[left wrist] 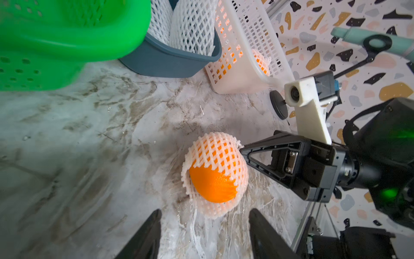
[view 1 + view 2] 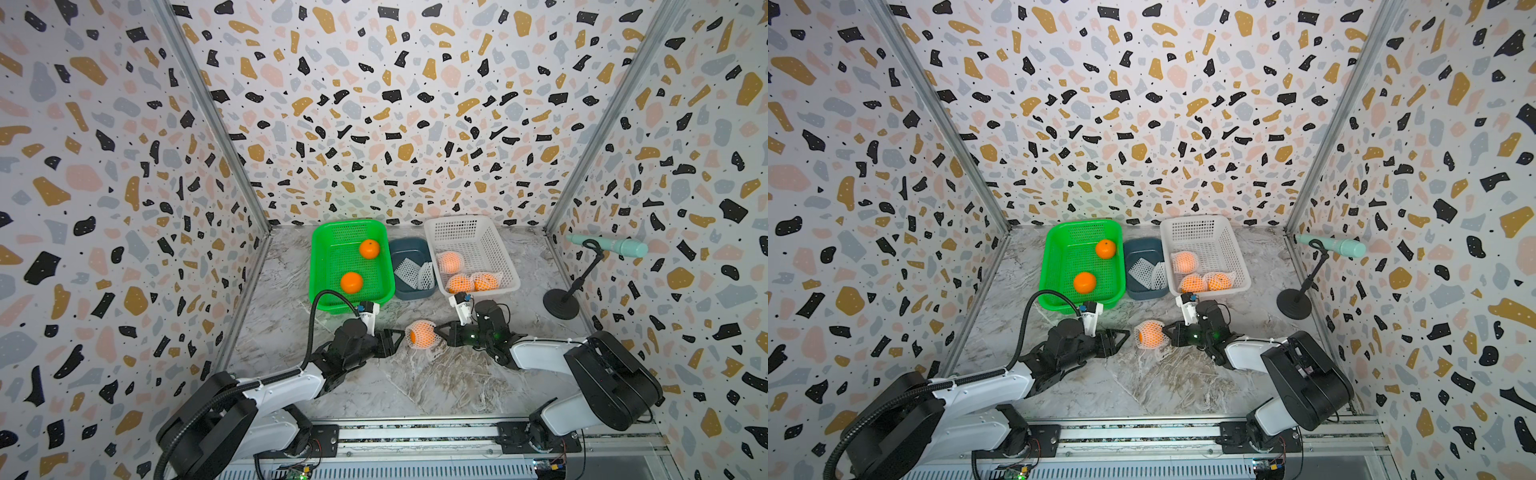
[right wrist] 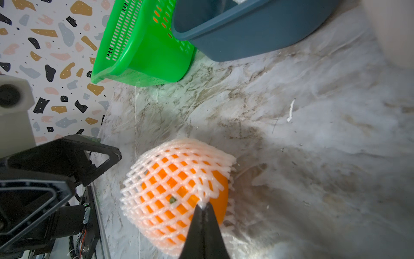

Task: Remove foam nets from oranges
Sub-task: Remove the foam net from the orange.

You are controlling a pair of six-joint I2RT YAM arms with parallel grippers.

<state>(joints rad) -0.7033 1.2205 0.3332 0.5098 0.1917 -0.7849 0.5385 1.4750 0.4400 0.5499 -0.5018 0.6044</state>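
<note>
Orange (image 1: 212, 186) (half-netted): right gripper (image 3: 202, 205), stretched low, pinches its foam net (image 3: 170, 161); left gripper (image 1: 205, 214), level opposite, gapes.

Likely a robot lab booth, terrazzo-print walls (image 2: 374, 104), marble-look tabletop (image 2: 415, 386)

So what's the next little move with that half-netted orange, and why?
Probably the left gripper, open and facing the bare side of the orange, should close on it; the right gripper pinches the edge of the foam net, ready to pull.
</note>
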